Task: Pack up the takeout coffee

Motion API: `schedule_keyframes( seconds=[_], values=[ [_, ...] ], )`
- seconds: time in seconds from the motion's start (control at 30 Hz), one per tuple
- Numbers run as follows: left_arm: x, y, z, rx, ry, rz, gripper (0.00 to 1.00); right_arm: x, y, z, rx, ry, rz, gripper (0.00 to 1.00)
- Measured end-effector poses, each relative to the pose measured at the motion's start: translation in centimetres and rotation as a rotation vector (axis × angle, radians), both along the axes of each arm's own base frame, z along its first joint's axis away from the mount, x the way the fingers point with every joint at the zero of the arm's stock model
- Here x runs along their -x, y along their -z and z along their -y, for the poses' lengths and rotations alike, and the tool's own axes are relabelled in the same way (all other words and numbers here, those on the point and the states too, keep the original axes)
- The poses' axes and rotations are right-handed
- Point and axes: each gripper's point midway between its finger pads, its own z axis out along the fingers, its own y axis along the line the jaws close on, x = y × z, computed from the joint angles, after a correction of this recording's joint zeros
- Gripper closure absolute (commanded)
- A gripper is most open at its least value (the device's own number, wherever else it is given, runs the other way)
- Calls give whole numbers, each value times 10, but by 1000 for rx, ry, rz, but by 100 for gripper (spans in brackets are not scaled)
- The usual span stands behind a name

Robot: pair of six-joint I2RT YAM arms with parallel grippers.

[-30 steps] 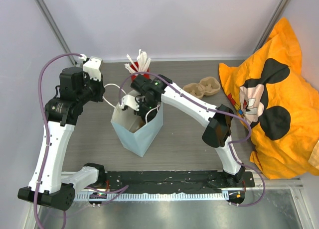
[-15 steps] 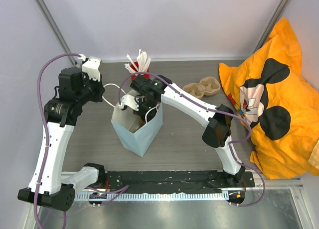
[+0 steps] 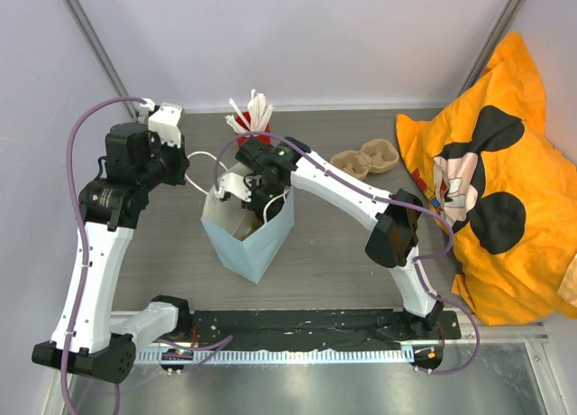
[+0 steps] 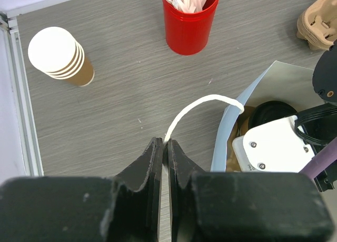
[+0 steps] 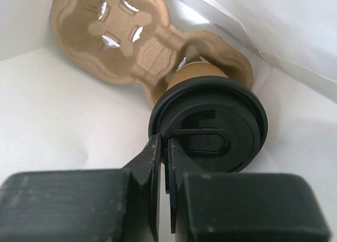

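Note:
The takeout coffee, a tan paper cup [image 5: 192,71] with a black lid [image 5: 210,123], sits in a moulded cardboard carrier [image 5: 121,37] inside the pale blue paper bag [image 3: 248,244]. My right gripper [image 5: 164,142] reaches down into the bag [image 3: 257,203] and is shut on the lid's near rim. My left gripper [image 4: 165,144] is shut on the bag's white cord handle [image 4: 197,105], left of the bag in the top view [image 3: 187,167]. The lid also shows in the left wrist view [image 4: 271,113].
A red cup of white sticks [image 3: 255,122] stands behind the bag. A second cardboard carrier [image 3: 365,160] lies to its right. A stack of tan paper cups [image 4: 60,55] stands at the far left. A large orange cushion [image 3: 487,189] fills the right side.

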Motion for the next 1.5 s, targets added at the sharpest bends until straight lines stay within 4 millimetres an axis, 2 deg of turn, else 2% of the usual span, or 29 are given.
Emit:
schedule_keyframes(
  seconds=[1.5],
  values=[
    [0, 0, 0, 6, 5, -1, 91, -2, 15, 0, 3, 5, -13, 99]
  ],
)
